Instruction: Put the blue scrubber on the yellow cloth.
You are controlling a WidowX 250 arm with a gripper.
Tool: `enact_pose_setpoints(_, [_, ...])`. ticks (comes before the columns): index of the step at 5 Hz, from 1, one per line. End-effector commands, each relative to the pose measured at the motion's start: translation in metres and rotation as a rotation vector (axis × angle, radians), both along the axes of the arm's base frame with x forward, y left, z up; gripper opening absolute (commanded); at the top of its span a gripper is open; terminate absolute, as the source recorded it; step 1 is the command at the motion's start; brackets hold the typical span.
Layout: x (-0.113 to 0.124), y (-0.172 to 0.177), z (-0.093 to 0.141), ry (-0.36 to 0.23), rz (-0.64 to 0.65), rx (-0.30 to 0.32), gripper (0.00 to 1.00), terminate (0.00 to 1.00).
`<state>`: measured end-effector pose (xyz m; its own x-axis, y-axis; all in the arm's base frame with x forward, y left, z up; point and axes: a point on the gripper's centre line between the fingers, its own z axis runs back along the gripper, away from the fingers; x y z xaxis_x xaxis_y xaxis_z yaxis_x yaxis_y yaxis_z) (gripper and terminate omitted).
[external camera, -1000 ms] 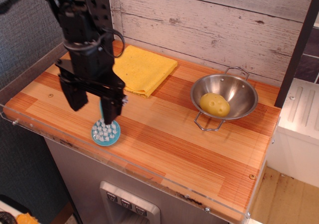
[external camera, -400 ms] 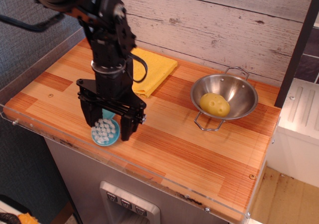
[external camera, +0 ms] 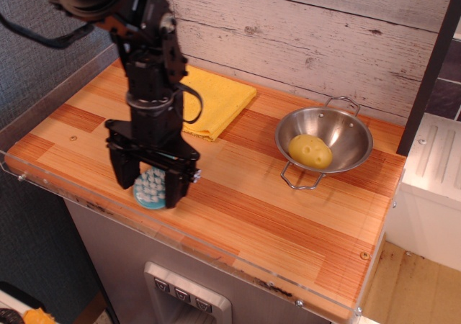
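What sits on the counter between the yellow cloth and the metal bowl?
Nothing: in the single overhead view, only bare wooden counter lies between the yellow cloth and the metal bowl. The bowl holds a yellow potato-like object.

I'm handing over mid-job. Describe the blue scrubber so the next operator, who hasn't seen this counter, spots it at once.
Start at the wooden counter and go to its front-left edge, under the black arm. There the gripper straddles the blue scrubber, a small teal disc with whitish bristles facing up. It is the only blue item; the yellow cloth lies behind it and the steel bowl sits far right.
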<state>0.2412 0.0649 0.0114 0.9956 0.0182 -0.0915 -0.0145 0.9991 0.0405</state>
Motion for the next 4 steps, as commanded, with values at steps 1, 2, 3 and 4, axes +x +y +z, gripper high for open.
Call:
enact_pose_setpoints(1, [0.011,-0.004,0.008,-0.030,-0.056,-0.005,0.00,0.00])
enact_pose_setpoints(2, [0.020,-0.011,0.043,-0.097,-0.090,-0.012,0.00,0.00])
enact_pose_setpoints(3, [0.042,-0.012,0.091,-0.166,-0.098,0.000,0.00,0.00])
enact_pose_setpoints(4, [0.074,-0.006,0.101,-0.189,-0.130,-0.008,0.00,0.00])
